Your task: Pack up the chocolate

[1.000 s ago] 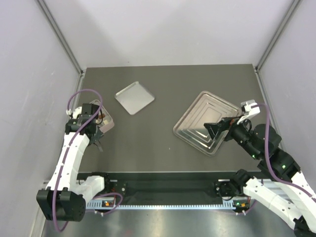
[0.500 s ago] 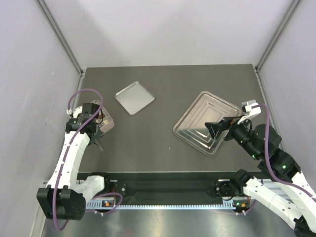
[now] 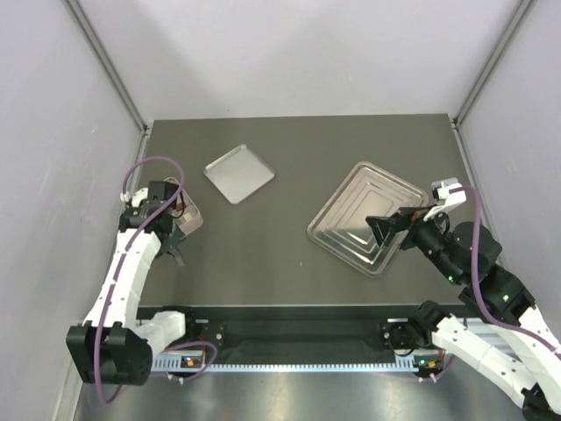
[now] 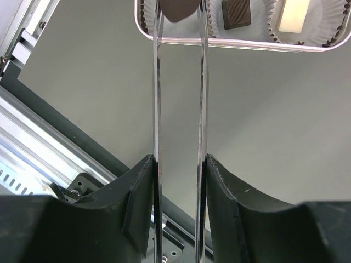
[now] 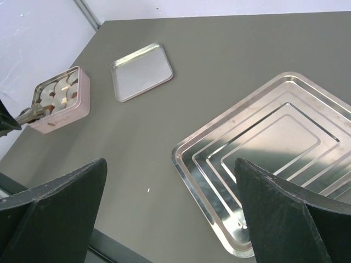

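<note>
A pink box (image 3: pixel 193 221) with white paper cups stands at the left. In the left wrist view its rim (image 4: pixel 241 45) runs along the top. One cup holds a square dark chocolate (image 4: pixel 237 13) and another a cream-white chocolate (image 4: pixel 295 13). My left gripper (image 3: pixel 166 225) is shut on metal tongs (image 4: pixel 156 98). The tongs' tips pinch a dark brown chocolate (image 4: pixel 178 8) over the box's left cup. My right gripper (image 3: pixel 392 230) is open and empty above the near edge of the large steel tray (image 3: pixel 368 210).
A small square steel lid (image 3: pixel 238 173) lies beyond the box and also shows in the right wrist view (image 5: pixel 141 71). The large stepped tray (image 5: pixel 263 142) shows no chocolate. The enclosure walls stand close on the left and right.
The left gripper with the tongs has edged slightly toward the far side at the box. The right gripper has drifted slightly to the right.
</note>
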Controlling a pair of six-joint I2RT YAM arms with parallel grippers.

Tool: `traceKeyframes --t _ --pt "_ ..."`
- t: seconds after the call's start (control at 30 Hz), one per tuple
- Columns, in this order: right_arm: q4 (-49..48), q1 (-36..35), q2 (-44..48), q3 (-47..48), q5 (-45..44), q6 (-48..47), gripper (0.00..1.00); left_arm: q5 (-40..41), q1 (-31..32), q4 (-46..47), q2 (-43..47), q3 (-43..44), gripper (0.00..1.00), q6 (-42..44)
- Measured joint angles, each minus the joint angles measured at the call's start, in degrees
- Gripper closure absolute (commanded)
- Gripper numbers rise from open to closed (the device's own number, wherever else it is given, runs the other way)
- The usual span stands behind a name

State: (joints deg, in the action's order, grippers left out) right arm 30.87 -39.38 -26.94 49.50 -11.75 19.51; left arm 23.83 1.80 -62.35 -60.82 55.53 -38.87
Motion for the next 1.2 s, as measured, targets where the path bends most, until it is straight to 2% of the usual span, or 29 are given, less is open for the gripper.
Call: traceKeyframes --t 0.33,0.67,0.83,0.93,1.07,1.2 --pt "0.0 0.0 0.0 0.0 -0.8 0.0 0.00 1.0 0.0 0.1 -0.6 0.7 0.52 0.1" --pt "0.3 0.0 -0.3 0.3 -1.6 0.0 0.01 0.7 0.0 -1.2 -1.7 10.6 0.51 2.7" --pt "1.2 0.0 -1.0 2.3 -2.2 0.1 0.00 -3.8 0.0 -1.2 -2.3 18.7 0.51 5.1" --pt "2.4 0.0 -1.3 3.9 -3.3 0.1 0.00 -10.8 0.3 1.3 -2.3 21.0 0.52 6.2" --pt "4.0 -0.1 -1.4 5.8 -5.0 0.5 0.00 -17.0 5.1 5.9 -2.6 21.0 0.52 6.3" --pt "5.9 -0.1 -1.6 6.6 -6.8 1.5 0.00 -19.2 15.0 12.5 -4.3 20.6 0.52 6.5"
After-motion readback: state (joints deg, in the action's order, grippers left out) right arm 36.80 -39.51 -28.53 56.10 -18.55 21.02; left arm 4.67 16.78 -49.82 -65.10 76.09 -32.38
